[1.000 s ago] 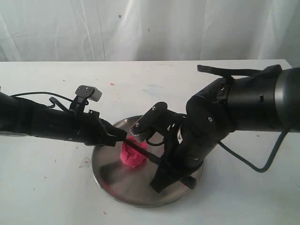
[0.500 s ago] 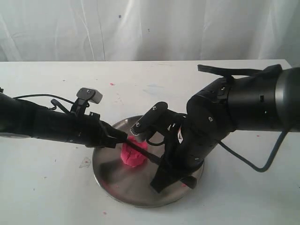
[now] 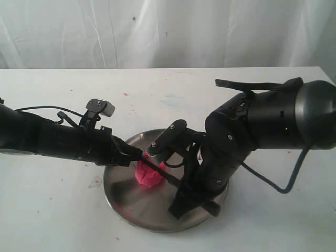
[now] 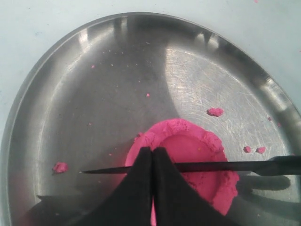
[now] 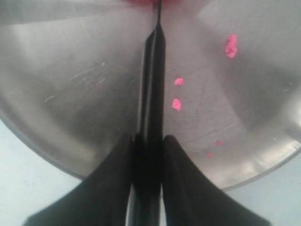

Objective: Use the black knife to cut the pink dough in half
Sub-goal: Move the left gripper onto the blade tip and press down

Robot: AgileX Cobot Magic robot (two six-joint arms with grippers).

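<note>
I see my right gripper [image 5: 146,146] clenching the knife [image 4: 197,165] across the dough [image 4: 197,155] on the plate [image 4: 94,94]; left gripper [image 4: 153,157] clenched empty above the dough.

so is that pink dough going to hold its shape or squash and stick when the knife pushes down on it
The pink dough will probably squash rather than resist: its top is already dented, with a raised rim. It looks crumbly and a little sticky, since pink crumbs dot the steel plate. It sits low and flat, so under the black knife it seems unlikely to roll, though it might slide on the smooth metal.
</note>
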